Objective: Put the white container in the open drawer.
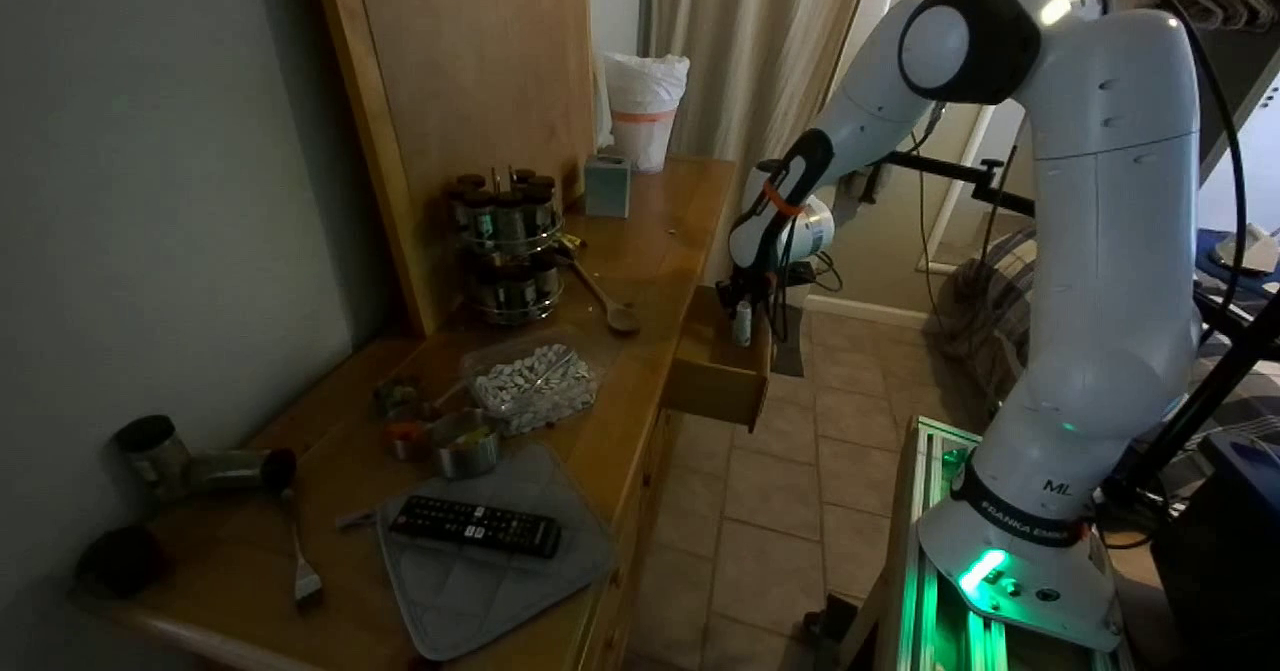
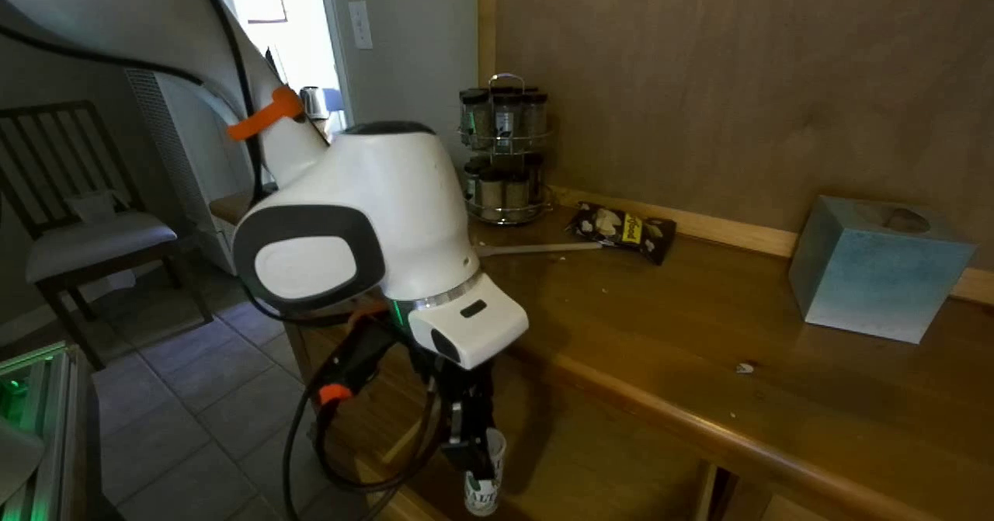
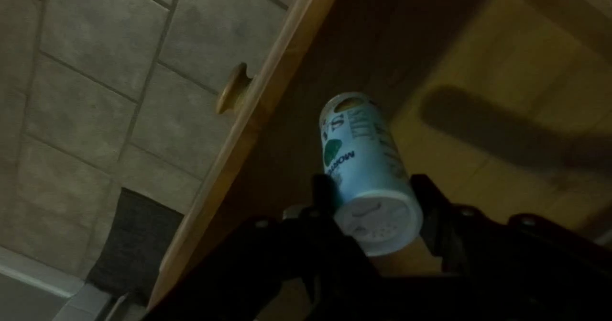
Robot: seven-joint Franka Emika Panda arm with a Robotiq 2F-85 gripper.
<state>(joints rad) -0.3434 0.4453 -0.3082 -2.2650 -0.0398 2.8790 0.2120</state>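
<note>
The white container is a salt shaker with printed lettering. It shows in both exterior views [image 1: 741,325] [image 2: 484,484] and in the wrist view [image 3: 366,144]. My gripper [image 3: 373,194] is shut on it near its perforated end, one black finger on each side. The gripper also shows in both exterior views [image 1: 742,296] [image 2: 470,459]. The container hangs slightly tilted within the open drawer [image 1: 712,391], between its walls. The drawer's front wall [image 3: 256,120] runs beside it in the wrist view. I cannot tell whether the container touches the drawer's floor; its shadow lies apart from it.
The drawer has a round wooden knob [image 3: 233,89]. The counter edge [image 2: 660,416] stands above the drawer. On the counter are a spice rack [image 1: 508,251], wooden spoon [image 1: 620,317], tissue box [image 2: 877,272], snack bag [image 2: 625,230], clear tub [image 1: 535,381] and remote [image 1: 475,526].
</note>
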